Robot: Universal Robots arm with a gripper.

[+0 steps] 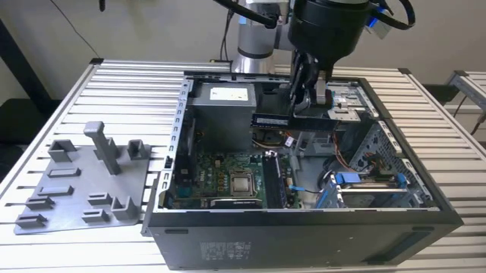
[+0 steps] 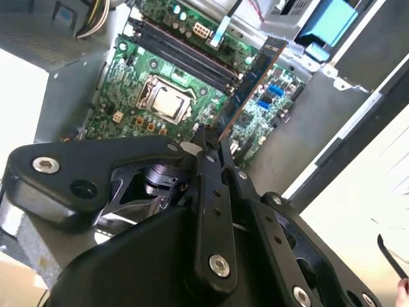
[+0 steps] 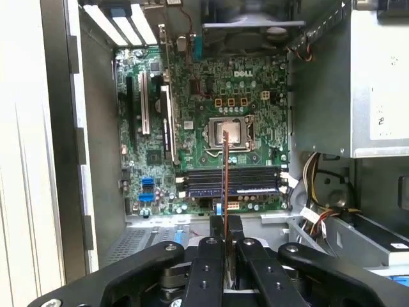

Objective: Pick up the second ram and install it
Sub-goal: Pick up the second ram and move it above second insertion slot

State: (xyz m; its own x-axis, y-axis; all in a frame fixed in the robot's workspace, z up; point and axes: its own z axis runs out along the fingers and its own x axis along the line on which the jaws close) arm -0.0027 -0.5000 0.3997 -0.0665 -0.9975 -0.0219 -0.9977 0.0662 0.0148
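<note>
My gripper [image 1: 310,111] hangs over the open computer case [image 1: 304,219], shut on the second ram [image 1: 270,120], a thin dark stick held level above the case's middle. In the first wrist view the ram [image 3: 225,185] shows edge-on as a thin line rising from the closed fingertips [image 3: 216,231], in line with the processor socket [image 3: 230,132] and crossing the long black memory slots [image 3: 255,181]. The second wrist view shows the ram [image 2: 252,86] slanting away from the gripper [image 2: 209,146] above the green motherboard [image 2: 140,77], well clear of the slots [image 2: 182,54].
A grey power supply box [image 1: 220,111] fills the case's back on the exterior view's left. Blue drive clips [image 1: 365,179] and cables sit at the exterior view's right. A grey fixture tray [image 1: 83,182] with upright holders lies on the slatted table [image 1: 122,85] beside the case.
</note>
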